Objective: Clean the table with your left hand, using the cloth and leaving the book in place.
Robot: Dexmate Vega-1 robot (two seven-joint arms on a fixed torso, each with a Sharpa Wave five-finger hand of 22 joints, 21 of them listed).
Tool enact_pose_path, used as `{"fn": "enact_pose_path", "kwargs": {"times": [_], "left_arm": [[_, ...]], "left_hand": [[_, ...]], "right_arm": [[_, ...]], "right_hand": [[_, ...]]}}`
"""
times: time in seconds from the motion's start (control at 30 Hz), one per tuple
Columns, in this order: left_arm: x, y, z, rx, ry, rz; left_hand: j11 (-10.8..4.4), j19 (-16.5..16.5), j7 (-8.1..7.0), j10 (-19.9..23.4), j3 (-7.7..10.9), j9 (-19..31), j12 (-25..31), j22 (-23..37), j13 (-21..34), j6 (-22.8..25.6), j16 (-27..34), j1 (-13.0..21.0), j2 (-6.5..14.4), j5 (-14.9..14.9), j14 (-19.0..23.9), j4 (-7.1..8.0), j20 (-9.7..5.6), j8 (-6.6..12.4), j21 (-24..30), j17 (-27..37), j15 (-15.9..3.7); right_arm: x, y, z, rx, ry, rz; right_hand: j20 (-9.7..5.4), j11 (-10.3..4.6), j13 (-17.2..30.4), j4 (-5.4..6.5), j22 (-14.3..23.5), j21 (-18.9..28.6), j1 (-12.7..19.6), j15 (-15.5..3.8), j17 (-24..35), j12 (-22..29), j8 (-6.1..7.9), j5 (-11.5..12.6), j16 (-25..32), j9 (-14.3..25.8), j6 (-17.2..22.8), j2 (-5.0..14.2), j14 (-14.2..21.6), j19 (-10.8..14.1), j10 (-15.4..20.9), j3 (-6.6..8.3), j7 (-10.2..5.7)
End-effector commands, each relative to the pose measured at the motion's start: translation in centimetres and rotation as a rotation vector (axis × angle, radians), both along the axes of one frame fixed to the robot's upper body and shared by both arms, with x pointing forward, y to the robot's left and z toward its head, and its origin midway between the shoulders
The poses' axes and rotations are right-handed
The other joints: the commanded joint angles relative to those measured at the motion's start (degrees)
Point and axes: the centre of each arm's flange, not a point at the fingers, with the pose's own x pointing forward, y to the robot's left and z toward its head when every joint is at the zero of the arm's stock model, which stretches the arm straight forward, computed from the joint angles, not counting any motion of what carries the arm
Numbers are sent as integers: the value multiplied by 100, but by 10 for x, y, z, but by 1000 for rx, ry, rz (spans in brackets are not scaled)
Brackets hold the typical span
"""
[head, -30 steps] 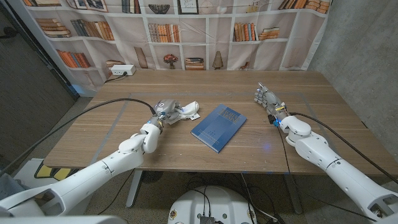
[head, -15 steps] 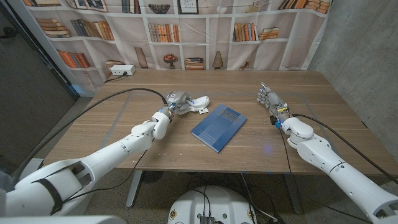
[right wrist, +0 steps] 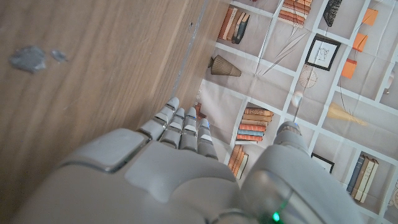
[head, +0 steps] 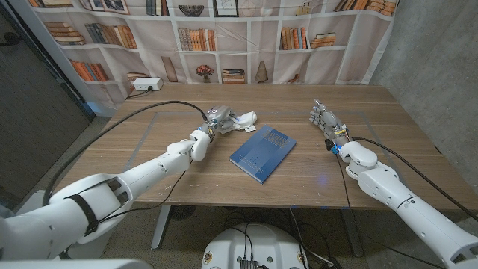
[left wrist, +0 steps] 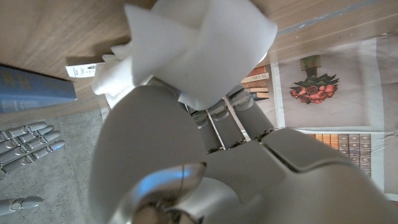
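The white cloth (head: 240,120) lay bunched on the wooden table (head: 149,149), its long axis running roughly from 8 to 2 o'clock, with its loose end pointing toward 2 o'clock in the head view. The blue book (head: 262,152) sat at about 5 o'clock from the cloth, near it but apart, its long axis tilted from 7 to 1 o'clock. A white power strip (head: 146,85) rested at the table's far edge, around 10 o'clock from the cloth. The left hand (head: 218,118) gripped the cloth, which bulged out past its fingers (left wrist: 233,112) in the left wrist view; the cloth lay at the hand's 3 o'clock side. The right hand (head: 323,117) held nothing, its fingers extended and close together, well apart from the book at the hand's 8 o'clock.
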Motion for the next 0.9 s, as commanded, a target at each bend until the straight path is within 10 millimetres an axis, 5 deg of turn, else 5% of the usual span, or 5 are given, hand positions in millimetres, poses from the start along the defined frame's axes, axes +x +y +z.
{"fn": "enact_pose_path", "kwargs": {"times": [0.03,0.4,0.67,0.9], "left_arm": [[-26,29,-29,-1,57,90],[-55,63,-55,-87,107,198],[-78,65,-60,-140,100,216],[-78,65,-62,-145,101,221]], "left_hand": [[-18,-3,8,46,45,21,-24,6,32,56,-10,-16,8,-6,40,-7,-4,25,-15,30,-192],[-18,-2,2,56,57,20,-39,7,51,69,-10,-24,6,-6,46,-8,-7,29,-20,30,-196],[-29,0,0,72,68,19,-53,8,54,73,-8,-25,2,-5,58,-12,-9,30,-23,29,-200],[-28,-4,0,73,72,18,-67,8,59,73,-9,-39,-2,-7,62,-7,-10,29,-28,28,-201]], "right_arm": [[5,2,-3,-3,17,9],[16,7,-3,-16,35,31],[14,6,-4,-14,33,24],[11,3,-6,-11,32,18]], "right_hand": [[-2,-24,22,-11,10,-8,28,25,13,24,23,-20,4,28,38,20,56,79,41,-8,-4],[-1,-28,22,-13,11,-31,31,16,13,22,23,-22,0,28,40,28,54,88,44,-12,-7],[0,-19,22,-16,11,-45,33,15,13,24,22,-23,-2,28,42,31,54,95,55,-14,-5],[2,-17,23,-16,12,-57,33,20,13,22,22,-24,-1,28,44,35,61,101,55,-18,-5]]}}
